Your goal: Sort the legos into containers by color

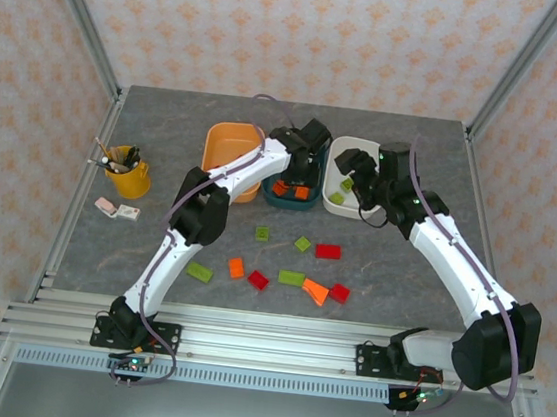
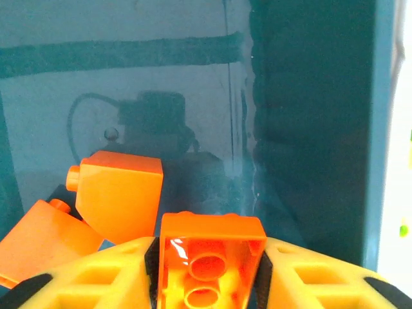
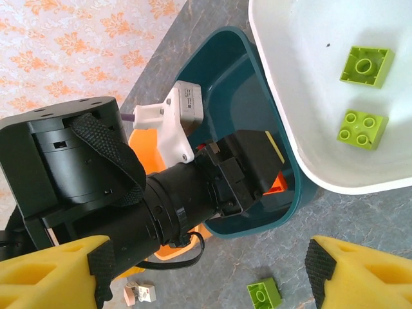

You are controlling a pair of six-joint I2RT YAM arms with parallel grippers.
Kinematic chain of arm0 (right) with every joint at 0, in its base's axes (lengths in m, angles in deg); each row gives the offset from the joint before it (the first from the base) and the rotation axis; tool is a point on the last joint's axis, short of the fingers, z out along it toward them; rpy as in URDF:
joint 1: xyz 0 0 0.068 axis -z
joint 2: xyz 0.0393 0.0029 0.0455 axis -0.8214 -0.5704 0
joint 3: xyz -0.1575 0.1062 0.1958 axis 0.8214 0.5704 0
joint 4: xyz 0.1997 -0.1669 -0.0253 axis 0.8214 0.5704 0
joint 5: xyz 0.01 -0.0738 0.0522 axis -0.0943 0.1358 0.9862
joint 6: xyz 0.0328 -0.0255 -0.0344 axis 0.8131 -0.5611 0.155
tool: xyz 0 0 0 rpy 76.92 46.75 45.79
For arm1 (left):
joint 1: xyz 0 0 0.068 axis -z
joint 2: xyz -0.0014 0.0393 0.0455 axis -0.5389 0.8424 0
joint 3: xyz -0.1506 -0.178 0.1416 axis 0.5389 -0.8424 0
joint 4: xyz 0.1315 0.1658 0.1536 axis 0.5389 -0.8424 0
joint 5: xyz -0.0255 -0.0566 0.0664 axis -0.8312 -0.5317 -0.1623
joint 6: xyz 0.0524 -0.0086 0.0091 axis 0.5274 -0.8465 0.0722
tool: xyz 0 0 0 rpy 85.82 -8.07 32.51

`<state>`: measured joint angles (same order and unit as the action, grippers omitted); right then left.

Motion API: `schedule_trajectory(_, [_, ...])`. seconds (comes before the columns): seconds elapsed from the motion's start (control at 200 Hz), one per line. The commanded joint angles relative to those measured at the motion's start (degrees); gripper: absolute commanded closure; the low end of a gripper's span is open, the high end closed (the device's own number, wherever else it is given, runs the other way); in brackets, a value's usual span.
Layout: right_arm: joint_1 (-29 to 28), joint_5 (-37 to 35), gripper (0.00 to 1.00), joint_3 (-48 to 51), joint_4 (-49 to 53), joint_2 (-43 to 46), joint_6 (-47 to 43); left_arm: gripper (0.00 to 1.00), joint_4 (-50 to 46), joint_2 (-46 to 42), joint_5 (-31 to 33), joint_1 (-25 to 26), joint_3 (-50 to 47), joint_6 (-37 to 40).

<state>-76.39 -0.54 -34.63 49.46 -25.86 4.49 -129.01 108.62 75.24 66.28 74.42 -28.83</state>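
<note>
My left gripper (image 2: 207, 251) reaches down into the dark teal tub (image 2: 309, 129), opening around an orange lego (image 2: 212, 228) whose hollow underside faces the camera. Two more orange legos (image 2: 122, 196) lie on the tub floor beside it. My right gripper (image 3: 209, 277) hovers open and empty over the table by the teal tub (image 3: 257, 219) and the white tub (image 3: 309, 77), which holds two green legos (image 3: 366, 65). From above, the left gripper (image 1: 297, 175) is over the teal tub (image 1: 289, 204) and the right gripper (image 1: 362, 183) over the white tub (image 1: 356, 147). Several red, orange and green legos (image 1: 291, 278) lie loose in front.
The light orange tub (image 1: 227, 147) stands left of the teal one. A yellow cup of pens (image 1: 128, 173) and small pale pieces (image 1: 117, 210) sit at the far left. The left arm's wrist (image 3: 129, 193) passes close under my right gripper. A green lego (image 3: 264, 295) lies below it.
</note>
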Motion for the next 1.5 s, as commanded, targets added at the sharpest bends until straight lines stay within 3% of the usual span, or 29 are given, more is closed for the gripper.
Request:
schedule_trajectory(0.0, [0.42,0.56,0.20,-0.81,2.59,1.73,-1.61,0.45,-2.48,-2.57,1.74,0.08,1.87,0.15])
schedule_trajectory(0.245, [-0.41,-0.52,0.22,-3.77,10.15,2.93,-10.11,0.40,-5.10,-11.10,5.42,0.08,1.27,-0.17])
schedule_trajectory(0.365, [-4.19,-2.95,0.24,-6.18,14.72,3.27,-16.76,0.39,-5.74,-19.85,9.30,-0.18,-4.40,-3.67])
schedule_trajectory(0.485, [-12.60,-4.98,0.24,-7.65,16.92,2.12,-24.69,0.37,-5.75,-32.66,13.38,-0.82,-17.15,-9.44])
schedule_trajectory(0.681, [-28.72,-4.52,0.25,-8.38,15.99,-4.33,-34.09,0.34,-5.99,-58.24,18.24,-0.97,-45.99,-19.66])
schedule_trajectory(0.926, [-43.52,-2.98,0.24,-17.93,16.96,-22.59,-42.89,0.27,-20.11,-90.82,24.05,-0.93,-68.02,-31.75])
schedule_trajectory(1.171, [-48.92,-6.60,0.24,-37.80,27.88,-44.69,-46.56,0.23,-35.12,-112.77,29.56,-0.97,-70.64,-41.40])
schedule_trajectory(1.496, [-49.23,-8.58,0.24,-51.78,33.67,-58.67,-46.78,0.23,-39.55,-116.80,30.97,-0.97,-67.92,-41.61])
